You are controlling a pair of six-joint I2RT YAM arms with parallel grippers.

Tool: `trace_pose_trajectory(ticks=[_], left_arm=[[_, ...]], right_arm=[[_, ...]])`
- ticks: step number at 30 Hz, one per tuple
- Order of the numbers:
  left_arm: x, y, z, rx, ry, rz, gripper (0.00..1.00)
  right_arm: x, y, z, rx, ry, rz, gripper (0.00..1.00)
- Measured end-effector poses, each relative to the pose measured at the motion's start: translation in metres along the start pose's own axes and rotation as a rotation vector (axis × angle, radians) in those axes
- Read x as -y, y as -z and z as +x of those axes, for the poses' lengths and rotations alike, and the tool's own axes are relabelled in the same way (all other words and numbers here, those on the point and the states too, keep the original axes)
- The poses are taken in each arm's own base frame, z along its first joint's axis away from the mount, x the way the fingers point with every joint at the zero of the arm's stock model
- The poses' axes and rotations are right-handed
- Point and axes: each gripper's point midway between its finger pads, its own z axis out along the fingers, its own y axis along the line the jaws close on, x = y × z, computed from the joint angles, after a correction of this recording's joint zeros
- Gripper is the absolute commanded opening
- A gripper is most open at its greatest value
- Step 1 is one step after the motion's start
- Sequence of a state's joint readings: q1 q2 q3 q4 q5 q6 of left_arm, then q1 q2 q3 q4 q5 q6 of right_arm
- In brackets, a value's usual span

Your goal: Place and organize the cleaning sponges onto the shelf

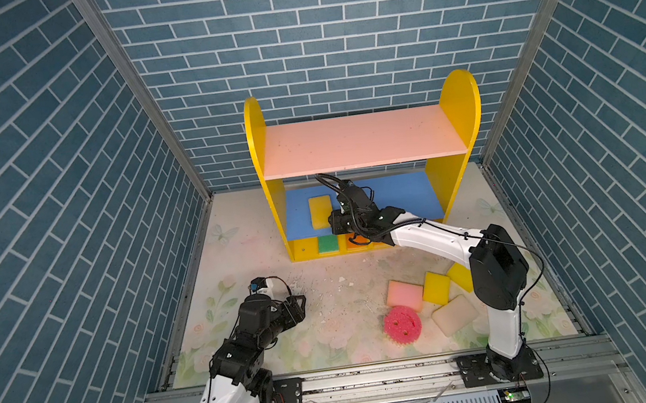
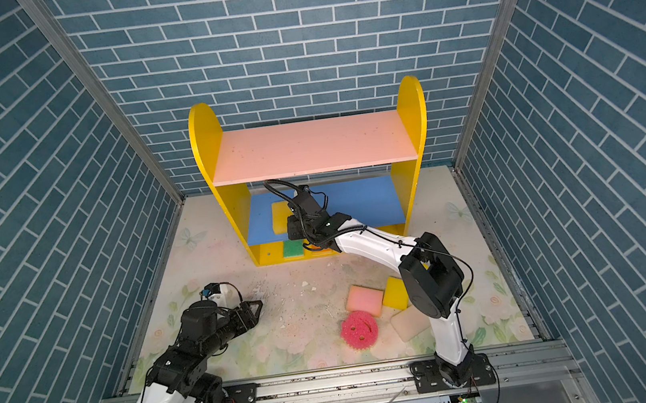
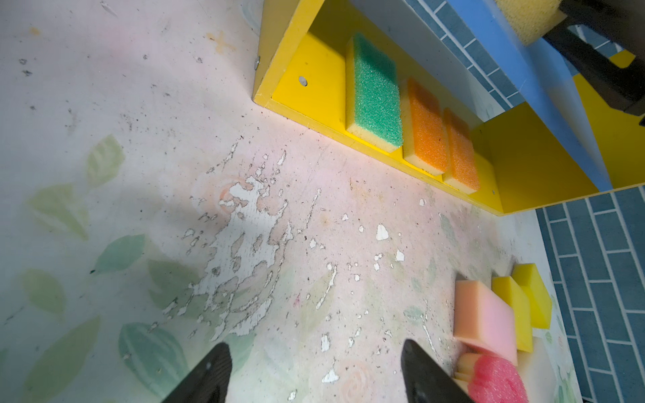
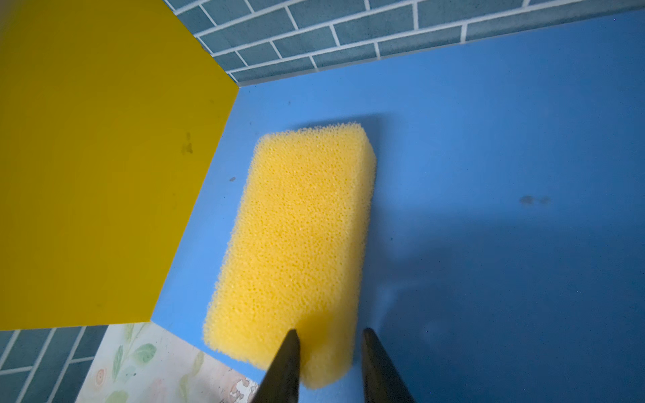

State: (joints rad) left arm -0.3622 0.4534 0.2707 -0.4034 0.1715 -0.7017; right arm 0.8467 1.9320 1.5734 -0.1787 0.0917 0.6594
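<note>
Lower left, the left gripper (image 1: 299,302) is hanging spread wide above the tabletop (image 1: 324,294). At centre, a coarse-pored yellow sponge (image 1: 321,211) is lying flat on the blue board (image 1: 404,196) of the shelf (image 1: 256,135), with the right gripper (image 4: 330,331) narrowly parted over its end. The floral tabletop is flaking, and brick-patterned walls (image 1: 36,162) are enclosing it.

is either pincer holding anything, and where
Nothing held: right pincer stands open at the end of the shelved yellow sponge; left pincer open and empty.

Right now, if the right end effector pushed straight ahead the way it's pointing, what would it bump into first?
Most likely the yellow sponge lying on the shelf's blue board: its near end sits right at the tips of the right end effector. How high they ride above it is unclear.
</note>
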Motion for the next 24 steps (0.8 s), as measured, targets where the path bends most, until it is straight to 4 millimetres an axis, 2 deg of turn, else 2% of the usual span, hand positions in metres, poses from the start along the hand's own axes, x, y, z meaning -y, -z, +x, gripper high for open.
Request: trace_pose_trajectory(ticks=[24], left_arm=[[-0.0013,-0.0015,0.0016,-0.010,0.002,-0.007,0.78]], right_arm=[[-0.0050,0.0001,0.0010,-0.009,-0.027,-0.027,0.30]])
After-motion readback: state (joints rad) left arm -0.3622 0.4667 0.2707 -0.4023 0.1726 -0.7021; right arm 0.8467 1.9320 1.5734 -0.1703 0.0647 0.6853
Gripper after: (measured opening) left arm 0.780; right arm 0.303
